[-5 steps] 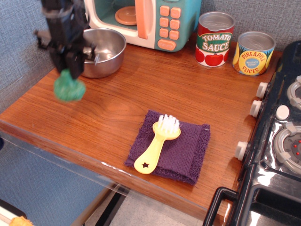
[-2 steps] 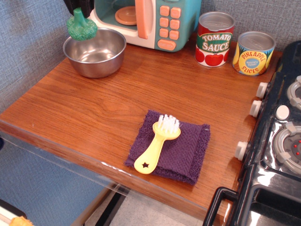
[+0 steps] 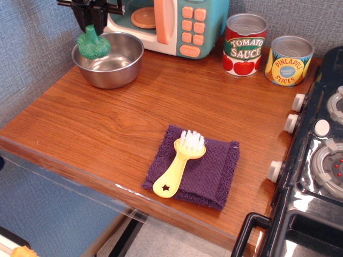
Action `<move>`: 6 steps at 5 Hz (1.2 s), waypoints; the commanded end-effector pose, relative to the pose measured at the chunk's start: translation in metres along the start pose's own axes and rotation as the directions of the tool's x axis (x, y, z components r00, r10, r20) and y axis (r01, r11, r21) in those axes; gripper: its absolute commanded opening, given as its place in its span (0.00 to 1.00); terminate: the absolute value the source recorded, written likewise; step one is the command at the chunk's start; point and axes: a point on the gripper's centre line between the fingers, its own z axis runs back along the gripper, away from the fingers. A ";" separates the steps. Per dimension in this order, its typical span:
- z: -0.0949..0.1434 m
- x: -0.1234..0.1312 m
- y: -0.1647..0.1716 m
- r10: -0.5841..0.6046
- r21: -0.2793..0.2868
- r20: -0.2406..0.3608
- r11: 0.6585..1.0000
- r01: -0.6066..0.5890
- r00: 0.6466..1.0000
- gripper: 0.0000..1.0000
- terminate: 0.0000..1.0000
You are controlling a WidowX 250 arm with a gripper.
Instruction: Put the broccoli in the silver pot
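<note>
The green toy broccoli [image 3: 93, 47] hangs head-down with its stem up between my fingers. It is over the left inner side of the silver pot [image 3: 119, 78], its head at about rim height. My gripper [image 3: 92, 25] reaches down from the top left corner and is shut on the broccoli's stem. The pot is a shiny steel bowl at the back left of the wooden counter, and no other object shows inside it.
A toy microwave [image 3: 171, 24] stands just behind and to the right of the pot. Tomato sauce can [image 3: 245, 44] and pineapple can [image 3: 289, 60] stand at the back right. A yellow brush [image 3: 179, 163] lies on a purple cloth [image 3: 206, 171]. A toy stove [image 3: 316, 160] is at the right.
My gripper carried the broccoli from in front of the pot's left side up and back over it, then lowered it toward the pot's rim.
</note>
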 end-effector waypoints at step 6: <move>0.093 -0.117 -0.035 -0.176 -0.091 -0.021 0.981 0.173 0.984 1.00 0.00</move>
